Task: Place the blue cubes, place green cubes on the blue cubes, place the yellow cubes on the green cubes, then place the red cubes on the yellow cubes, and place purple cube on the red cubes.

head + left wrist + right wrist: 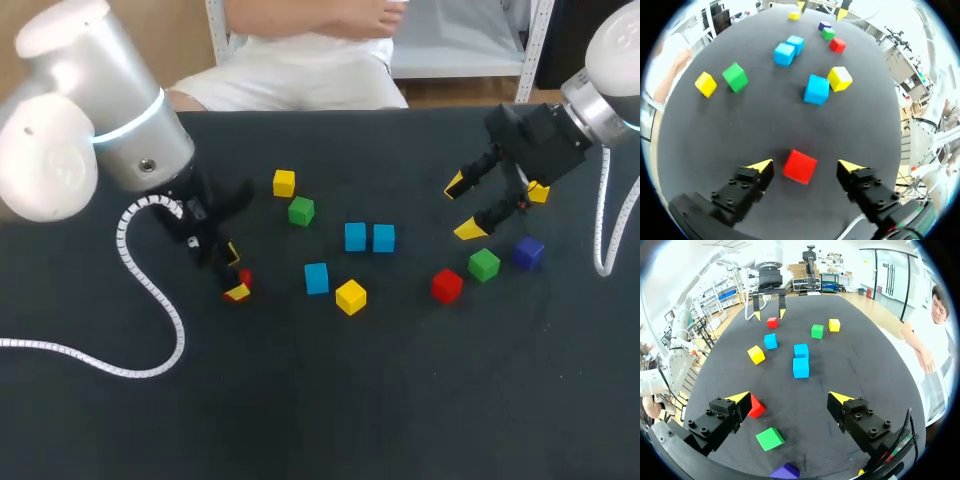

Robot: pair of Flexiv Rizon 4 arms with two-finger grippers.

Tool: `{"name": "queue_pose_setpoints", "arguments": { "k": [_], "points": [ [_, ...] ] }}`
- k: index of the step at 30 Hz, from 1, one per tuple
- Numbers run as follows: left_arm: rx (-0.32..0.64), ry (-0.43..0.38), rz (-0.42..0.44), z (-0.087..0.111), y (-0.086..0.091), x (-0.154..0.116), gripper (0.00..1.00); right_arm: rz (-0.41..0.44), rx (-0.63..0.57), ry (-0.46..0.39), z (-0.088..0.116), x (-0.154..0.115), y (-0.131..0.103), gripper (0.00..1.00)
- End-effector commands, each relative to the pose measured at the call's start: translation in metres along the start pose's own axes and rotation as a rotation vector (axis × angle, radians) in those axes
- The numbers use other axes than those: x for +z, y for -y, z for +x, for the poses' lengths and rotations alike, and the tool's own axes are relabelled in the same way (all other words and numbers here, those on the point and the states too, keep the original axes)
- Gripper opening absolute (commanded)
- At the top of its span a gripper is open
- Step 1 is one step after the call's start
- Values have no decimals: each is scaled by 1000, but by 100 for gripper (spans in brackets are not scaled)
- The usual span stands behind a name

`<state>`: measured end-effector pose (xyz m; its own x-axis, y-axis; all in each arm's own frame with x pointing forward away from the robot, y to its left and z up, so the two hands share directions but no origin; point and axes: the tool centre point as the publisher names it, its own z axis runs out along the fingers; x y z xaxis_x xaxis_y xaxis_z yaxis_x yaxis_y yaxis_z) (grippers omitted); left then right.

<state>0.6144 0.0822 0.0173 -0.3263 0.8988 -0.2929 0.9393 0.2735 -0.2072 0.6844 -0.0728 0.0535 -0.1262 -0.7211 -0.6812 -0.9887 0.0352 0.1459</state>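
A red cube sits on the black table between the fingers of my left gripper, which is open with a gap on each side of the cube. From the head view that gripper is at the left, the red cube half hidden by it. Two blue cubes stand side by side mid-table, a third blue cube lies nearer, beside a yellow cube. My right gripper hangs open and empty above a red cube, a green cube and a purple cube.
Farther back lie a yellow cube and a green cube. Another yellow cube peeks out behind my right gripper. The left arm's white cable loops across the table's left side.
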Motion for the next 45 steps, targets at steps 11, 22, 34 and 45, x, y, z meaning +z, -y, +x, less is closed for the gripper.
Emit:
{"name": "queue_pose_setpoints", "arguments": {
  "k": [11, 22, 34, 45],
  "points": [
    [153, 15, -30, -73, 13, -16, 100, 3, -1, 2, 0, 0, -1, 100],
    [147, 69, 4, -67, 14, 17, 100, 3, -1, 2, 0, 0, -1, 100],
    [161, 97, 23, -77, -1, 33, 100, 3, -1, 2, 0, 0, -1, 100],
    [166, 118, 29, -81, -7, 39, 100, 3, -1, 2, 0, 0, -1, 100]
  ]
}}
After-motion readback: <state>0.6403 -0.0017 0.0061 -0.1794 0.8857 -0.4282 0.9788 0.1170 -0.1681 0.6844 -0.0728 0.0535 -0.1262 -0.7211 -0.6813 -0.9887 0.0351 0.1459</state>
